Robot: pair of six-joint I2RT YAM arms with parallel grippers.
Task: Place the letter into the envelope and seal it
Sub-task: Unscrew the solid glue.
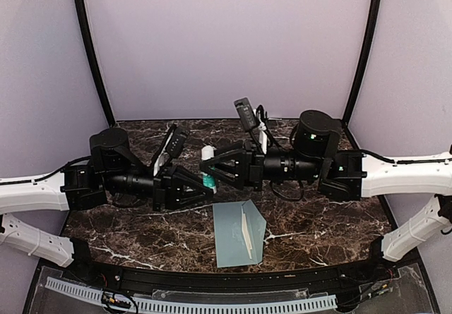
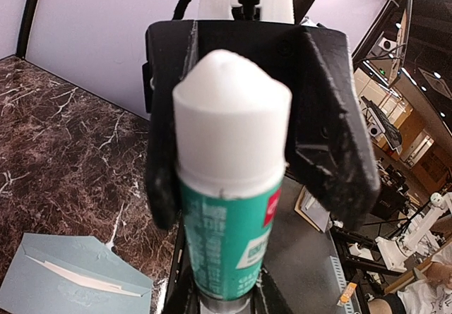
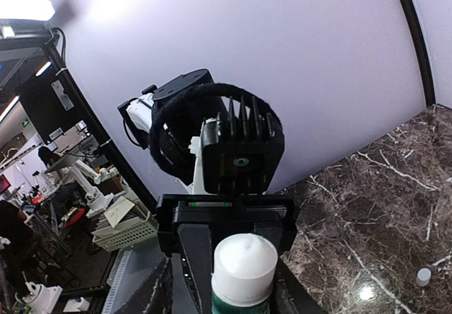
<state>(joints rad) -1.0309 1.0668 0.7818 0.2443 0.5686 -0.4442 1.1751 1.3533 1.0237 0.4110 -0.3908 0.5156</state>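
While the dark marble tabletop [image 1: 318, 222] carries it near the middle of its front edge, the envelope [image 1: 233, 238] lies flat with its flap open. It looks thin, light and bendy, so pressing down on one corner seems the best hold. Above it the left gripper [image 1: 203, 190] is clamped on the glue stick [image 1: 208, 155]. The right gripper [image 1: 215, 167] is not yet squeezing the stick's white top.

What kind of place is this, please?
Probably a robotics laboratory test cell: a dark brown marble-pattern table closed in by plain pale lilac walls, with more white robot arms in the room beyond.
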